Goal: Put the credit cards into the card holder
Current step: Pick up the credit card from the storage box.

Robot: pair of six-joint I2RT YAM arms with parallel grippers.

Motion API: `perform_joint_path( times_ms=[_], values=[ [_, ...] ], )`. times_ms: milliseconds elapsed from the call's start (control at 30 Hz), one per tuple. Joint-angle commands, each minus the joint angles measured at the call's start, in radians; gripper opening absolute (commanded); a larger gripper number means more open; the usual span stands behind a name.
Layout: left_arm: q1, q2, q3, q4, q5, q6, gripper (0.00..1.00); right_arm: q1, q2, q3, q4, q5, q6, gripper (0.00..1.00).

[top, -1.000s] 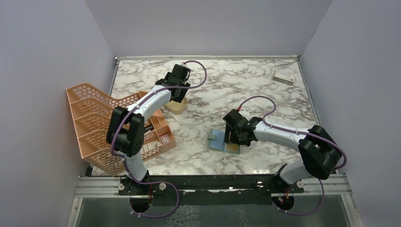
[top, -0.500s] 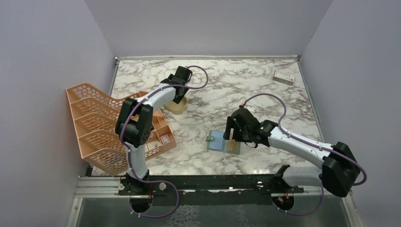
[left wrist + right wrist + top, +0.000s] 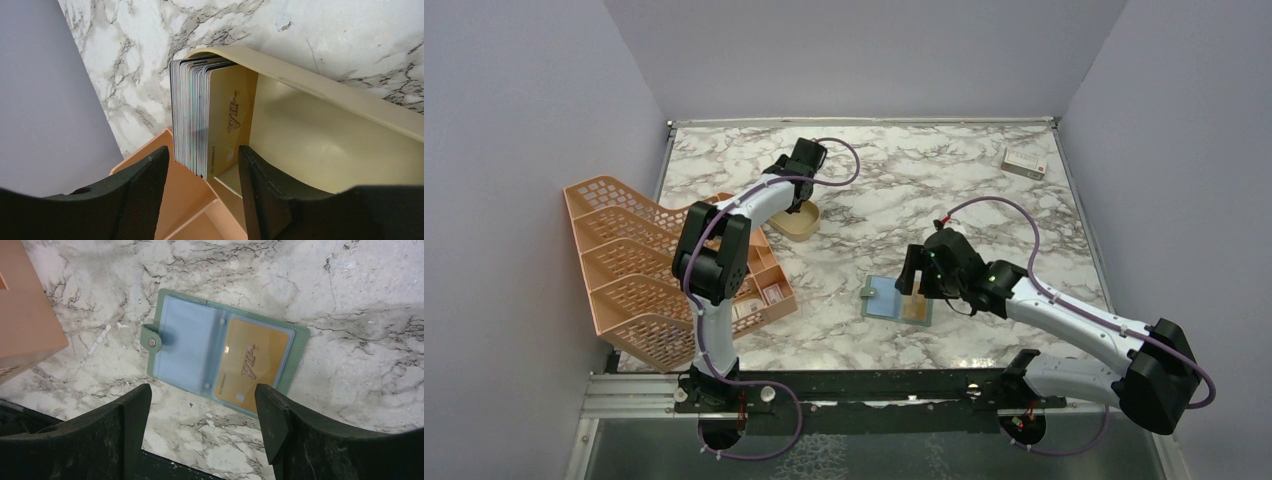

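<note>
The card holder lies open on the marble table, snap tab to the left, also seen in the right wrist view. One tan-orange credit card sits in its right pocket. My right gripper hovers open and empty just above it. A stack of several credit cards stands on edge in a gold tin. My left gripper is open, its fingers on either side of the stack's lower end without touching it. It is over the tin in the top view.
A peach-orange mesh file rack stands at the left, close to the tin; its edge shows under my left fingers. A white box with a red mark lies at the far right corner. Walls enclose the table.
My right gripper has lifted off the card holder and drawn back a little as its arm stretched out to the right. My left gripper has settled slightly lower at the tin.
</note>
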Motion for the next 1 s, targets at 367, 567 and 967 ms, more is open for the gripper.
perform_joint_path(
  times_ms=[367,567,967],
  values=[
    [0.023,0.040,0.047,0.029,-0.068,0.040,0.48,0.005,0.003,-0.002,0.024,-0.035,-0.013,0.76],
    [0.027,0.060,0.061,0.033,-0.078,0.049,0.45,0.005,0.017,0.012,0.029,-0.048,-0.015,0.76],
    [0.029,0.054,0.061,0.031,-0.071,0.050,0.32,0.005,0.021,0.011,0.032,-0.053,-0.019,0.76]
  ],
)
